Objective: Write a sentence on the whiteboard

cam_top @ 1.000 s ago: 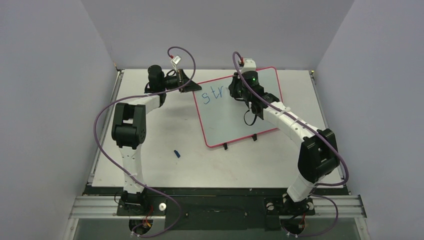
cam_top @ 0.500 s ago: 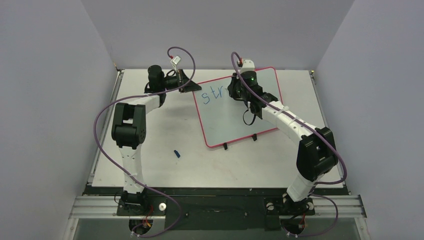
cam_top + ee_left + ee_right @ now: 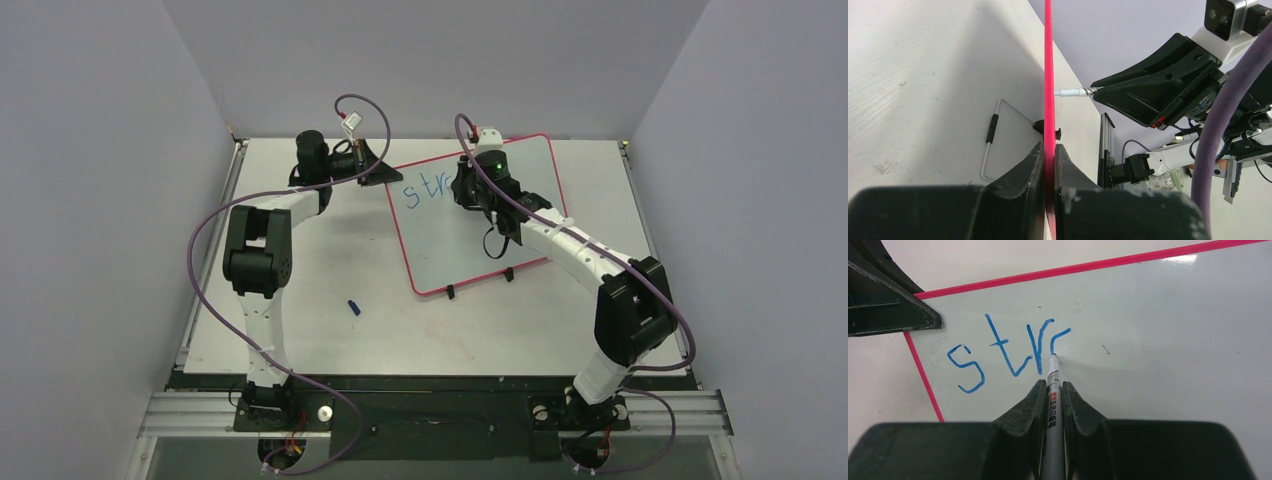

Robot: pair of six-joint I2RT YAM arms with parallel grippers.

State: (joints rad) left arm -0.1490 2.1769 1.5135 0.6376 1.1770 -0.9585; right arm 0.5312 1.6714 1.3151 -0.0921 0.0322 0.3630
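Observation:
The whiteboard (image 3: 455,240) with a red-pink rim lies tilted on the table; it also shows in the right wrist view (image 3: 1158,315). Blue letters "str" and a started stroke (image 3: 1008,352) stand near its upper left corner; they show in the top view (image 3: 420,190). My right gripper (image 3: 1052,385) is shut on a grey marker (image 3: 1052,410) whose tip touches the board below the last stroke. In the top view it sits over the writing (image 3: 470,190). My left gripper (image 3: 1049,150) is shut on the board's red rim (image 3: 1048,75), at the upper left corner (image 3: 378,172).
A small blue marker cap (image 3: 353,307) lies on the table near the left arm. Black clips (image 3: 450,292) stick out from the board's near edge. A wire stand (image 3: 990,137) shows beneath the board. Grey walls close in the table on three sides.
My right gripper has shifted slightly left and toward the near side with the marker, adding a new stroke after the "r". The left arm has not moved.

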